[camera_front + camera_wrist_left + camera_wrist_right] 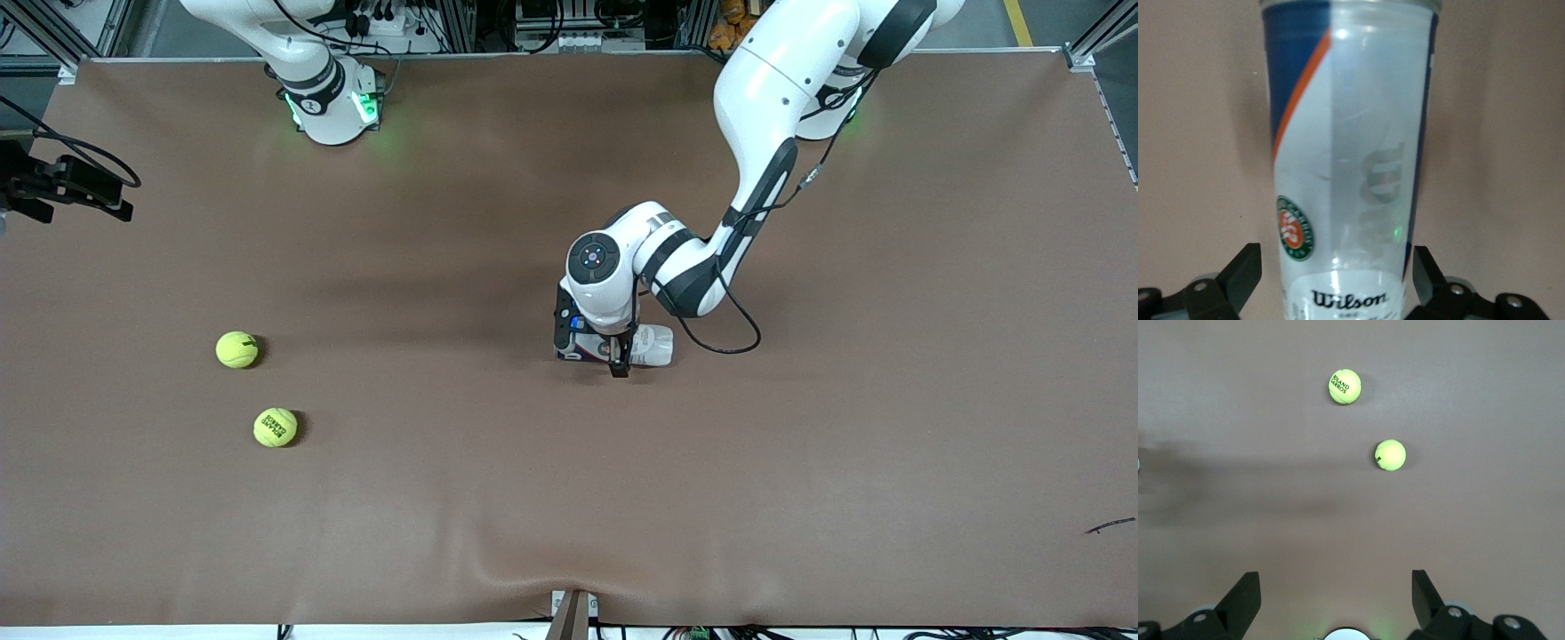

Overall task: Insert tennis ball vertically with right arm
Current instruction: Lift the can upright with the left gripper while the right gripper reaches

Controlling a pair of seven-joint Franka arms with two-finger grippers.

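While both tennis balls lie loose on table, insertion not begun. Right gripper [1336, 600] spread wide, empty, high over table; printed ball [1345, 386] and plain ball [1390, 455] well ahead of its fingers. Left gripper [1337, 277] low over table, fingers [1241, 273] open, straddling can [1350, 160] without clear contact. Can: clear plastic cylinder, smooth, glossy, blue-orange label, lying on its side. Balls: fuzzy yellow felt spheres. Table [800, 498]: matte brown covering. Left: stand can upright, pick ball, drop in.
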